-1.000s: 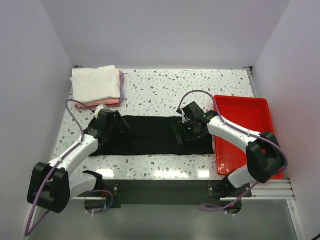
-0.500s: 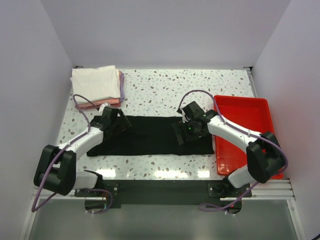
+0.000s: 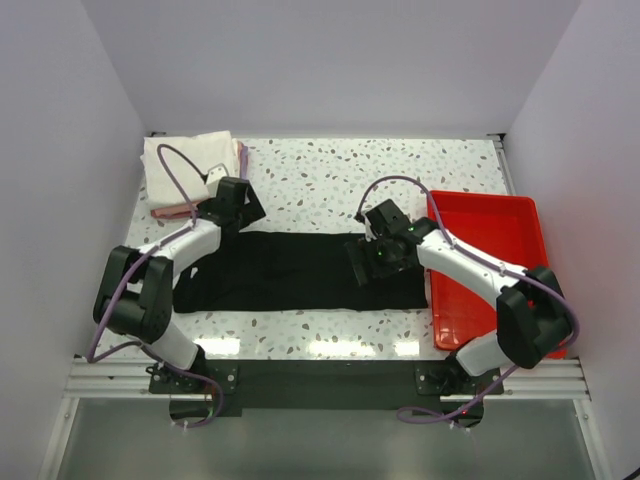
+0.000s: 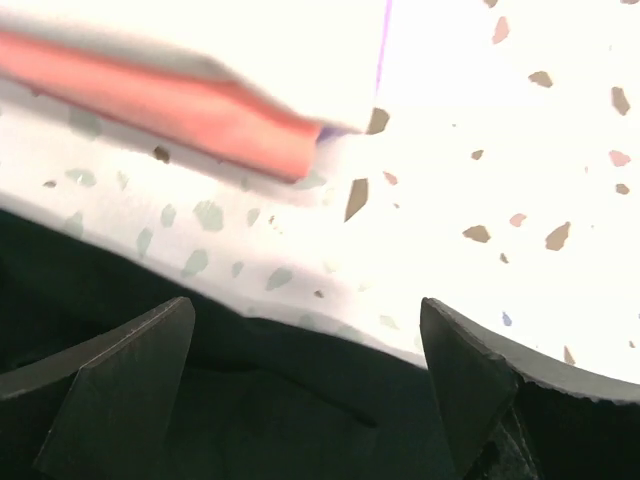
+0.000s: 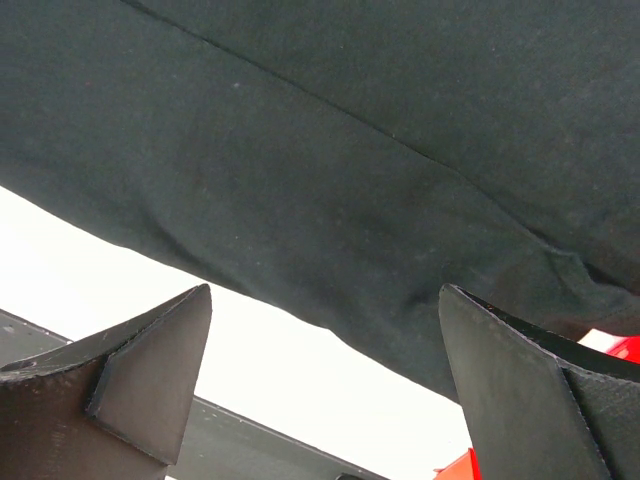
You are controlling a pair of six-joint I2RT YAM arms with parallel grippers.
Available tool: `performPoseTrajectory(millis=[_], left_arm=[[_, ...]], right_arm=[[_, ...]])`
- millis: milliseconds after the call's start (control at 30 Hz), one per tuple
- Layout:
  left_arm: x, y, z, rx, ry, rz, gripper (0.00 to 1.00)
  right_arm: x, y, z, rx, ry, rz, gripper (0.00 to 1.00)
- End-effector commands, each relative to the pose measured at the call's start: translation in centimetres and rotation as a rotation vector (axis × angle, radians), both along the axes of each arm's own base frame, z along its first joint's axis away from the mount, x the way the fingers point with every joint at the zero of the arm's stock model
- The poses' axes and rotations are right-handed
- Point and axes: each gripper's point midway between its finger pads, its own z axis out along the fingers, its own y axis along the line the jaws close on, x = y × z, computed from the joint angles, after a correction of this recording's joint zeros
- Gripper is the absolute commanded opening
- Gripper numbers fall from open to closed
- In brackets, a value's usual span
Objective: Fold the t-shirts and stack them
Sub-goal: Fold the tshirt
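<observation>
Black t-shirt [image 3: 290, 272] lies under left pincer [image 4: 305, 310] and right pincer [image 5: 325, 292], both gaping empty.

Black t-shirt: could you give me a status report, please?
Left gripper open, empty, at far edge of black t-shirt. Right gripper open, over its right part. Shirt flat, a long strip. Nothing blocking.

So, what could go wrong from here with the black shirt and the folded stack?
1. The left gripper hangs open at the far edge of the black shirt, close to the folded stack, and its purple cable loops over that stack; a swing could disturb it.
2. The shirt's right end lies next to the red tray; the open right gripper might drag cloth onto its rim.
</observation>
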Motion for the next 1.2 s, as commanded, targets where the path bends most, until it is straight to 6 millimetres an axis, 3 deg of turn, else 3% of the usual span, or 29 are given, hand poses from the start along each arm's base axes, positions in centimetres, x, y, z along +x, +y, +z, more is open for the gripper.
performPoseTrajectory(millis=[0,167,200,333,533,567,633,667,733,767,800,867,900,933,1033,1100,1133,1167], left_arm=[[1.7,-0.8,3.6,-0.026,-0.096,-0.045,1.0],[-2.0,-2.0,2.8,-0.083,-0.053,-0.074,1.0],[-3.3,-2.8,3.5,-0.094,-0.058,-0.09,1.0],[-6.4,-3.4,2.6,-0.087,-0.059,-0.117,1.0],[-5.1,-2.5,0.8,-0.039,-0.055,-0.093,1.0],[-4.9,-2.5,-0.2,-0.032,-0.036,-0.09,1.0],[-3.9,-2.7,-0.4,-0.05,-0.042,-0.084,1.0],[-3.6,-2.6,-1.3,-0.033,-0.023,-0.078,1.0],[-2.3,-2.9,-1.2,-0.031,-0.053,-0.079,1.0],[-2.1,-2.8,-2.6,-0.011,-0.024,-0.069,1.0],[-1.5,-3.3,-2.6,-0.017,-0.012,-0.08,1.0],[-1.8,-4.6,-4.2,-0.036,0.041,-0.13,1.0],[-1.8,-6.1,-4.2,-0.047,0.027,-0.17,1.0],[-2.1,-7.0,-4.5,-0.052,0.03,-0.197,1.0],[-3.1,-11.3,-4.5,-0.066,0.026,-0.304,1.0],[-4.3,-14.3,-5.6,-0.088,0.058,-0.39,1.0],[-4.2,-15.8,-5.4,-0.109,0.055,-0.415,1.0],[-5.2,-17.7,-6.5,-0.119,0.087,-0.476,1.0]], right_arm=[[1.0,0.2,2.3,0.023,-0.081,0.001,0.99],[1.6,0.2,2.7,0.02,-0.102,-0.015,0.99],[1.9,0.3,2.4,0.014,-0.102,-0.024,0.99],[4.7,0.9,2.0,0.038,-0.1,-0.087,0.99],[9.8,0.3,-0.4,0.062,-0.074,-0.182,0.99],[10.1,0.0,-1.9,0.044,-0.042,-0.196,0.99],[10.1,0.0,-2.9,0.027,-0.024,-0.199,0.99],[9.7,-0.1,-3.7,0.018,0.004,-0.197,0.99],[8.2,-0.4,-4.9,0.018,0.044,-0.2,0.99],[7.7,-0.5,-4.6,0.026,0.045,-0.201,0.99],[6.9,-0.8,-4.8,0.026,0.058,-0.206,0.99],[4.0,-2.0,-6.0,-0.002,0.102,-0.201,0.99],[3.2,-2.4,-5.4,0.0,0.087,-0.199,0.99],[1.1,-3.7,-6.2,-0.039,0.127,-0.201,0.99],[-3.1,-4.9,-6.2,-0.077,0.173,-0.182,0.99],[-5.7,-4.6,-6.3,-0.084,0.211,-0.142,0.99],[-8.1,-4.3,-6.5,-0.087,0.244,-0.108,0.99],[-9.3,-4.0,-6.4,-0.078,0.262,-0.093,0.99]])
